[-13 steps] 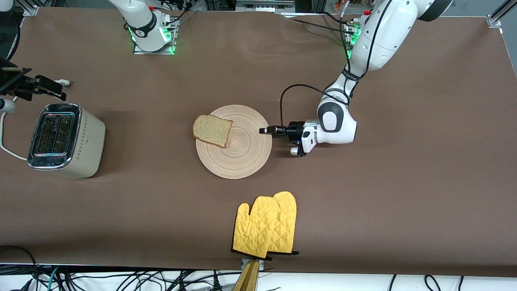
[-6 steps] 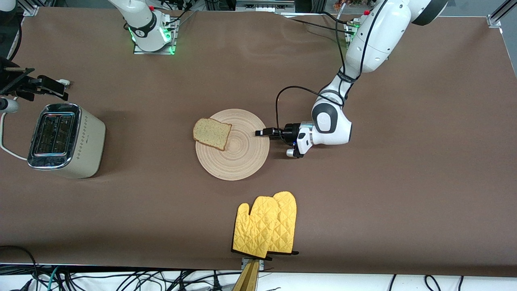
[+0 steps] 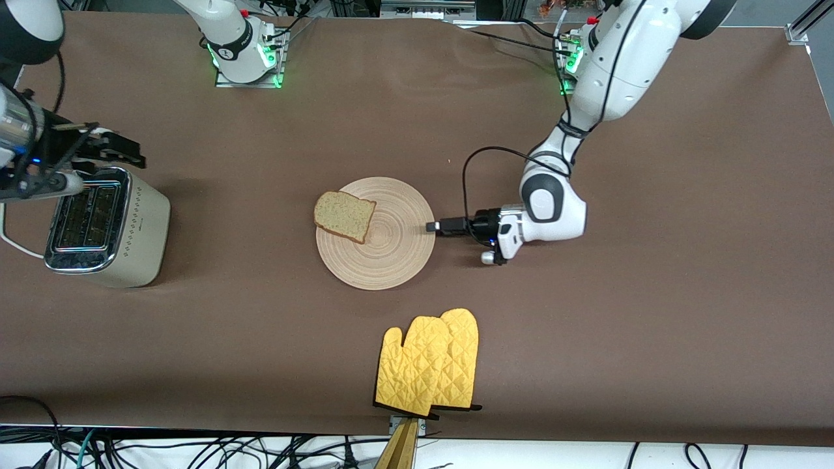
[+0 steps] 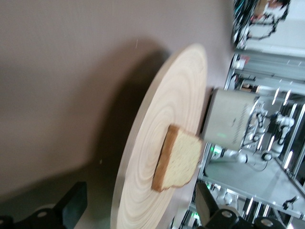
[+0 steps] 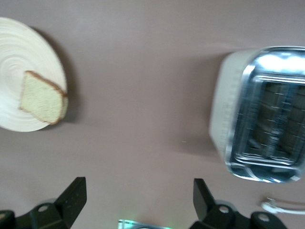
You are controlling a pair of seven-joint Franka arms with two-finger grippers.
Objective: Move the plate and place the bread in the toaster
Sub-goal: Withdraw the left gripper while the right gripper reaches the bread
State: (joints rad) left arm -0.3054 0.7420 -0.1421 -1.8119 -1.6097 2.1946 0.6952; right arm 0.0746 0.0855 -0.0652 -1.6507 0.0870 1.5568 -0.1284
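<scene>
Fingers of left end effector (image 3: 431, 227) spread wide at plate (image 3: 384, 251) rim, grasping nothing; right end effector (image 3: 124, 151) released

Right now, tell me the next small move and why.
Probably the right end effector, open above the toaster, should travel toward the bread. The plate already lies on the table, the open left end effector sits just off its rim, and the slice lies unheld, overhanging the rim toward the toaster.
</scene>
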